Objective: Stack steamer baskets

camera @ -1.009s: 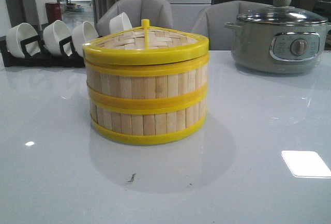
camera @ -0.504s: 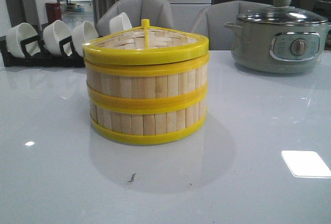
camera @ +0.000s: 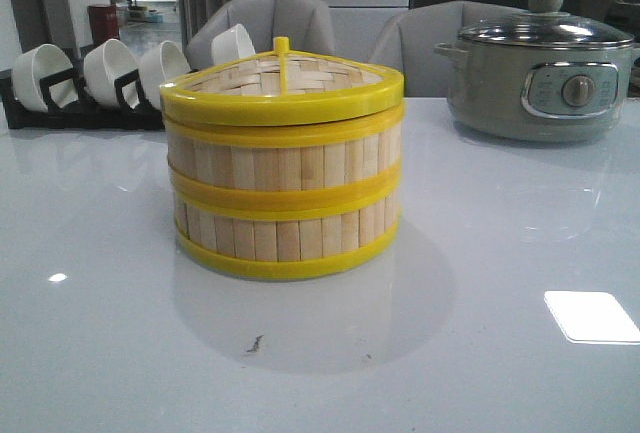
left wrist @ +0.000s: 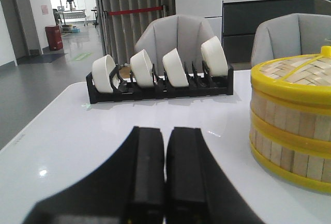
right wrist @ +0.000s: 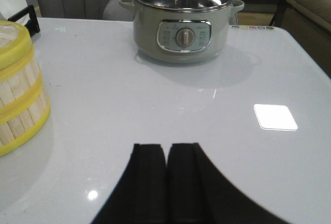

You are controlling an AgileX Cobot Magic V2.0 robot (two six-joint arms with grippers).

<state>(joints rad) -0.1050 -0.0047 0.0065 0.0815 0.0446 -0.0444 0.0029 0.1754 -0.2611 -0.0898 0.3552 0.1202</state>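
Steamer baskets (camera: 285,203): two slatted bamboo rings with yellow rims, stacked one on the other, centre of the front frame, resting on the worktop (camera: 480,333).
Lid (camera: 283,81): woven bamboo, yellow rim and small yellow knob, seated on the upper basket.
Left tool (left wrist: 165,182): black fingers pressed together, nothing between them, lower centre of its wrist frame; clear of the stack, which shows at that frame's right edge.
Right tool (right wrist: 167,182): black fingers together, empty, lower centre of its wrist frame; stack at that frame's left edge, apart from it.
Electric pot (camera: 540,78): grey, glass lid, dial on front; upper right of the front frame.
Bowl rack (camera: 60,98): black, holding white bowls (camera: 110,71) on edge; upper left, behind the stack.
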